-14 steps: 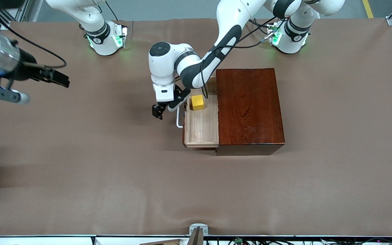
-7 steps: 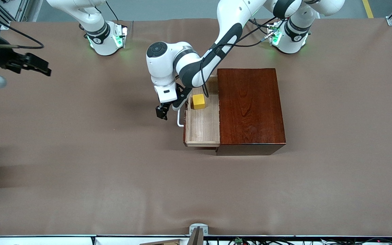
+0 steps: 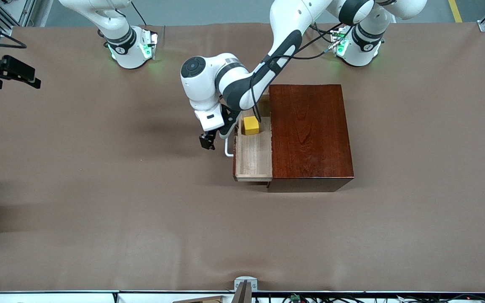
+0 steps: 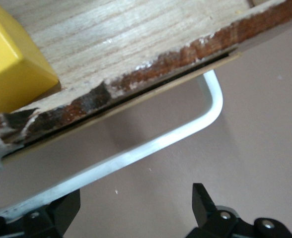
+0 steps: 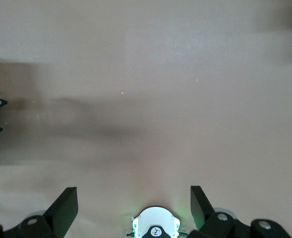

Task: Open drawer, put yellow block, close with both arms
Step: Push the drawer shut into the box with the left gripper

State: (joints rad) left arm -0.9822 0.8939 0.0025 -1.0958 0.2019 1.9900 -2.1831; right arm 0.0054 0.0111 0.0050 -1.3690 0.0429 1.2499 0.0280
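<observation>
Now the drawer sits further in, yellow block aboard, the left gripper pushing wide-fingered at its handle; the right gripper, also wide, has retreated to the table's edge.

The drawer is partly pulled out of its glossy reddish-brown wooden box, toward the right arm's end of the table. Its pale wood floor is bare except for the yellow block, a small bright cube lying flat in the corner farthest from the front camera (just beside the box's front). The white U-shaped handle sticks out from the drawer's front.
</observation>
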